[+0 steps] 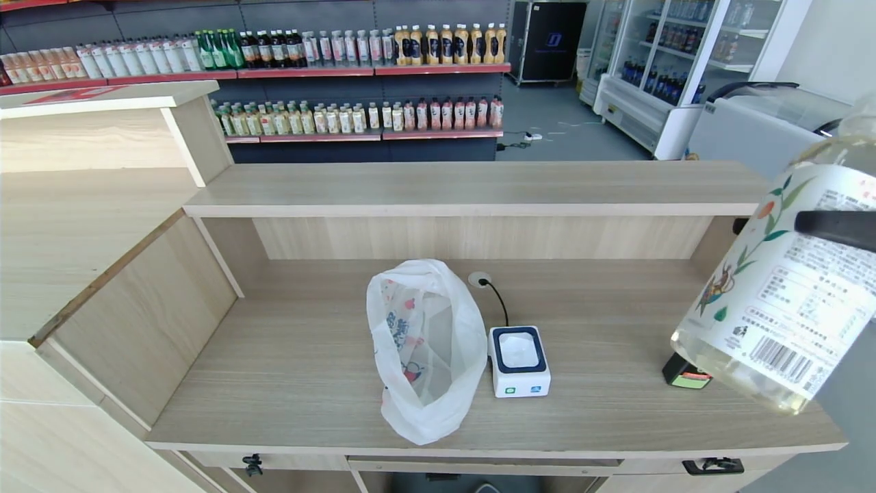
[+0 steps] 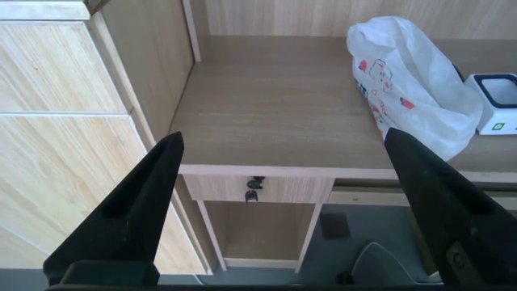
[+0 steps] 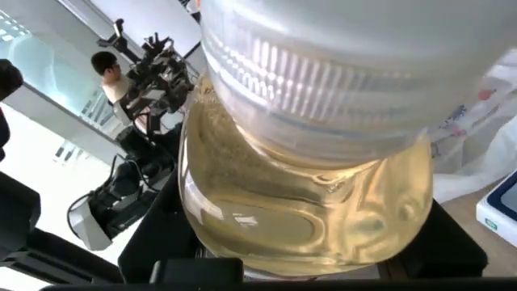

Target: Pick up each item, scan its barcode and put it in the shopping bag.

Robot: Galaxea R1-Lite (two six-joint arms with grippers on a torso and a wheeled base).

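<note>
Head view: the right fingers (image 1: pixel 835 229) are gripping a tilted bottle (image 1: pixel 787 294) above the right end of the desk (image 1: pixel 616 411); the shopping bag (image 1: pixel 424 349) is lying just beside the scanner (image 1: pixel 519 359). Left wrist view: the left fingers (image 2: pixel 137 210) are gaping wide, holding nothing. Right wrist view: the bottle (image 3: pixel 307 162) is showing pale liquid inside.

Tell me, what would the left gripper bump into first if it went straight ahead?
Probably the raised shelf or back panel at the rear of the desk. The left gripper is open and empty; depth is hard to judge.
</note>
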